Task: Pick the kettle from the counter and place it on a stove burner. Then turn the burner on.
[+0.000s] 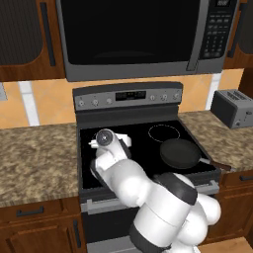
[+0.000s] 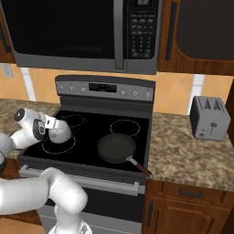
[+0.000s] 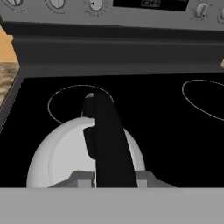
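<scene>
The glossy black cooktop [image 2: 91, 132] serves as the landmark. Above it hangs the microwave [image 1: 133, 37], with dark wood cabinets to either side. The speckled granite table [image 1: 34, 158] runs off from both sides of the cooktop; on the stretch to its right, well apart from the glass, stands a grey toaster [image 2: 209, 118]. At the back edge of the cooktop rises the grey control panel [image 1: 127, 96] with its row of knobs.

The white arm reaches over the cooktop's front left part. On the front right of the glass lies a flat black frying pan [image 2: 117, 148], its handle pointing toward the front right corner. The stove burner [image 2: 58, 144], the widest white ring, sits at the front left, and smaller rings show behind it and behind the pan.

The kettle [image 2: 60, 131] hangs above the cooktop near that front left ring, its pale dome upright. In the hand view its black arched handle [image 3: 107, 140] runs up the middle of the dome. The gripper [image 3: 114, 177] is directly over the kettle, jaws clenched narrowly around the handle.
</scene>
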